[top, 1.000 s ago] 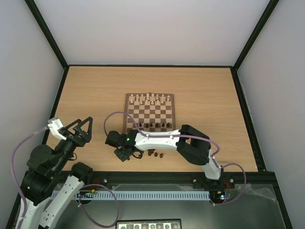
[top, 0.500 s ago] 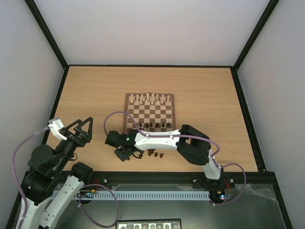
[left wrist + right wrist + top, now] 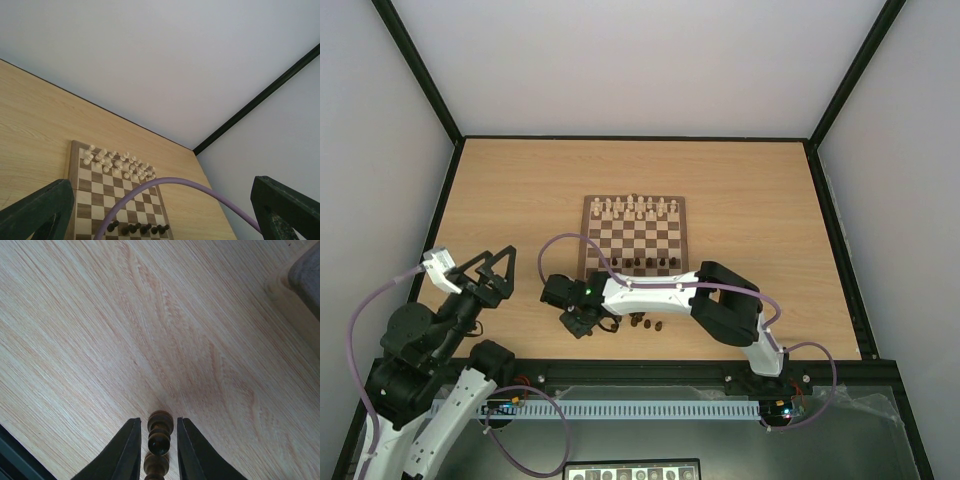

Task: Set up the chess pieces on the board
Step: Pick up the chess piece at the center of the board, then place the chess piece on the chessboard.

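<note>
The board [image 3: 635, 238] lies mid-table, with cream-white pieces [image 3: 635, 207] on its far rows and several dark chess pieces [image 3: 642, 263] along its near row. More dark pieces [image 3: 646, 322] lie loose on the table in front of it. My right gripper [image 3: 582, 323] is low over the table, left of the loose pieces. In the right wrist view its fingers [image 3: 127, 450] straddle one dark piece [image 3: 160, 432] with a thin gap on each side. My left gripper [image 3: 490, 270] is raised at the left, wide open and empty. Its view shows the board [image 3: 95, 192].
The right arm's purple cable [image 3: 200, 187] arcs across the left wrist view. The table's black frame edge [image 3: 445, 200] runs along the left, with grey walls around. A blurred beige-grey edge [image 3: 300, 275] sits in the upper right of the right wrist view.
The left arm has drifted very slightly. The right arm and the pieces have not visibly moved.
</note>
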Tool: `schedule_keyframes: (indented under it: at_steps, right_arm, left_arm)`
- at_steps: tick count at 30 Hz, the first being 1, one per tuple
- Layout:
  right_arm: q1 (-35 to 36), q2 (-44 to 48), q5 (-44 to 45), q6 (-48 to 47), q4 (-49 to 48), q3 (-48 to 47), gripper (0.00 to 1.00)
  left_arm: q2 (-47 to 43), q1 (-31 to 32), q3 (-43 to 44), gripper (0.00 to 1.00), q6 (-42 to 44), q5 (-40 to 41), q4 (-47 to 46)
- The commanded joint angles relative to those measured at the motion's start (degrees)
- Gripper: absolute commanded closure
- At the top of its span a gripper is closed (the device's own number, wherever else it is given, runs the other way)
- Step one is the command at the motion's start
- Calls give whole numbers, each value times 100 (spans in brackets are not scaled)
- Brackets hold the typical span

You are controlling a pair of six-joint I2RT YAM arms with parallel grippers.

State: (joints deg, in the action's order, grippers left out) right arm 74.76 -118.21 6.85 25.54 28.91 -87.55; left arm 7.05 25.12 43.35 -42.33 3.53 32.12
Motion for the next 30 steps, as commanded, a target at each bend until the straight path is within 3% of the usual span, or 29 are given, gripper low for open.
schedule_keyframes:
  at_steps: [1, 16, 30]
  right_arm:
    - [39, -208, 28, -5, 396, -43, 80]
    - [-18, -17, 443, -49, 562, -234, 87]
    - [-1139, 495, 745, -242, 657, -752, 88]
  left_arm:
    - [-90, 19, -42, 0, -21, 34, -73]
    - [-81, 19, -42, 0, -5, 34, -90]
    - [-24, 19, -96, 0, 10, -36, -169]
